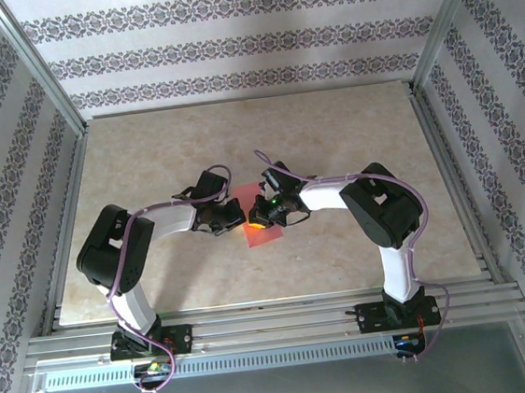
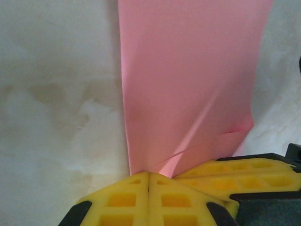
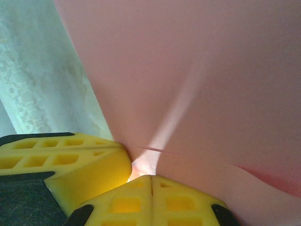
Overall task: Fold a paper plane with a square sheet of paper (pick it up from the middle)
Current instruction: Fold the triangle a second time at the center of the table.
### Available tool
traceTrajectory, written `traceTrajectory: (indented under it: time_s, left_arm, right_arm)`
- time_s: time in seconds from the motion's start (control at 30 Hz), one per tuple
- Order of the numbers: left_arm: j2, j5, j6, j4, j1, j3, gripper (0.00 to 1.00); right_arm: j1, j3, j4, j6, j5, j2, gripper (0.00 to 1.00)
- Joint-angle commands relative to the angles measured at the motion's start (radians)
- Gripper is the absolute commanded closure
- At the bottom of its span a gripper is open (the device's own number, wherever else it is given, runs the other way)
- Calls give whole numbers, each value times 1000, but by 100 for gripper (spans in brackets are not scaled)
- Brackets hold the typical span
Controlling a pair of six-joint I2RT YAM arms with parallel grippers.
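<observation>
Both arms fold inward, elbows out to the sides, wrists angled toward each other so the grippers meet nose to nose at the middle of the worktop [image 1: 145, 152], a bit nearer its near edge than its far edge.

Left gripper [image 2: 148, 175]: yellow fingers [image 2: 122, 200] pressed together, clamped on the left edge of the square sheet of paper [image 2: 188, 84]. Paper runs away from the tips as a pink strip, with a light crease fanning out from the pinch.

Right gripper [image 3: 151, 178]: fingers [image 3: 124, 205] together too, pinching the same sheet. A pale crease rises from the tips, and the paper looks lifted and curved. The left gripper's yellow finger sits just beside it, nearly touching.

From the top camera the sheet [image 1: 264, 232] pokes out from under both gripper heads, the left gripper [image 1: 232, 217] on its left and the right gripper [image 1: 258, 220] on top of it.

Room: bare worktop all round the sheet, wide on the left, right and far sides. The patterned walls [image 1: 228, 45] and frame rails [image 1: 275, 319] are well apart from the grippers.
</observation>
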Motion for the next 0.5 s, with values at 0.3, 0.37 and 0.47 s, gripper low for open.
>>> traceTrajectory:
  time_s: [0.3,0.37,0.47]
  left_arm:
    - [28,-56,55,-83,-11,31,100]
    - [38,-54,61,-92,-11,32,100]
    - [51,-56,70,-116,-11,37,100]
  right_arm:
    - [-2,-14,-79,-8,31,45,100]
    - [-4,-14,-57,-6,19,30,100]
    - [-9,-10,-25,-11,2,-5,100]
